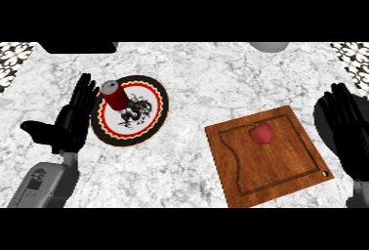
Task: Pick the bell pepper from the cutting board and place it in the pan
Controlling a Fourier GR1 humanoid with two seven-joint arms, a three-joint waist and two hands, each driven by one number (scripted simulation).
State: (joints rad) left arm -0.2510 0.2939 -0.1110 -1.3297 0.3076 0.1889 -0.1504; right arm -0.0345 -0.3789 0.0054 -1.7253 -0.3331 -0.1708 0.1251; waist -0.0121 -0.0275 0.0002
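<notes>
A red bell pepper (261, 133) lies on the wooden cutting board (288, 171) at the right of the marble counter. My right hand (347, 132) stands open at the right edge, just beside the board, fingers pointing up. Over at the left, my left hand (73, 117) rests open, its fingers beside a round plate. A dark pan shows at the right edge, partly behind my right hand; a dark shape (78, 47) sits at the top left edge and a grey one (270, 46) at the top.
A black-rimmed patterned plate (148, 124) lies left of centre with a red can (114, 95) standing on it. Patterned wall tiles (14, 56) show at both upper corners. Bare marble lies between the plate and the board.
</notes>
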